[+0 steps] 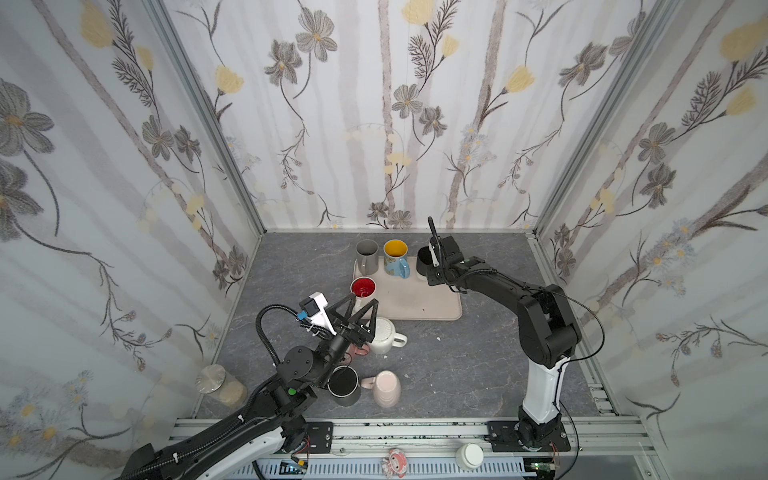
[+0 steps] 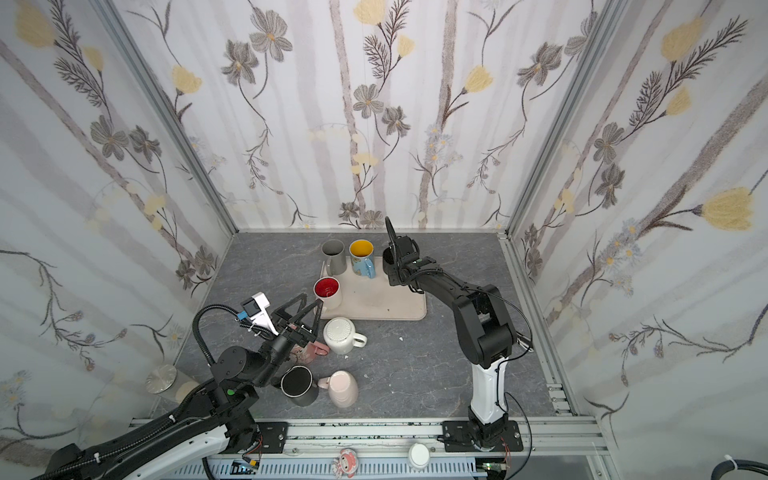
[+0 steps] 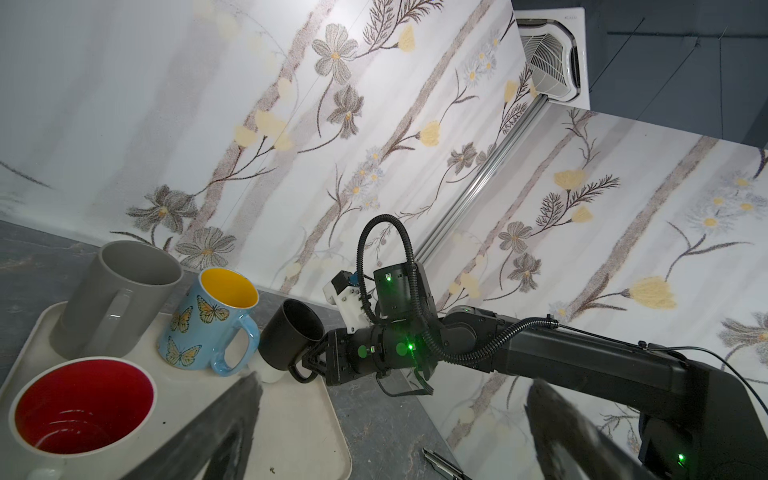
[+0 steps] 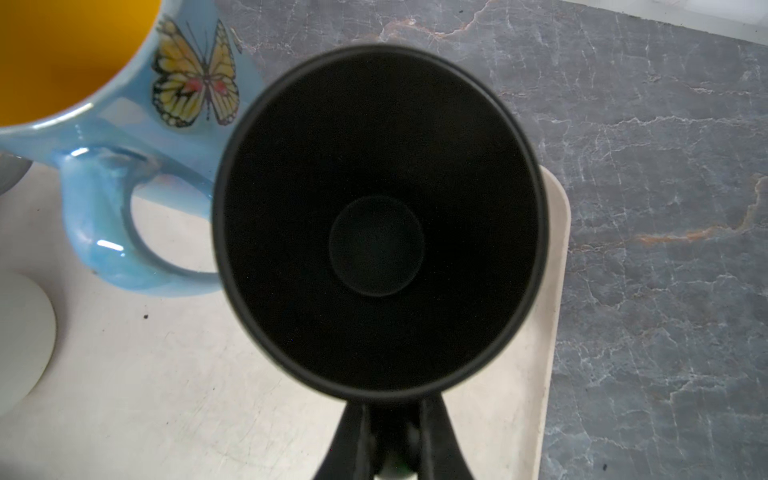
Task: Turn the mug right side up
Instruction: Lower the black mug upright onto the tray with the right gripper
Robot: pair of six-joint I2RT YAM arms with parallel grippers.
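- The right tool (image 3: pixel 312 360) is clamped on the handle of the black mug (image 1: pixel 424 259); the mug sits at the far right corner of the tray (image 1: pixel 415 301), just beside the blue mug (image 1: pixel 395 261).
- Its mouth faces up; its long axis runs near vertical, much like the mugs standing on the tray; the handle points back toward the right arm, so that arm is the one placed to finish, I reckon by lowering and letting go.
- The left tool (image 1: pixel 365 299) gapes wide and holds nothing; it hangs over the counter (image 1: pixel 478 353) near an upside-down white mug (image 1: pixel 382 334), well apart from the black one.
- The left wrist view shows the pinched handle, which both top views hide under the arm; the right wrist view looks straight down the bore, with the tray corner below; whether the base touches the tray I cannot tell.
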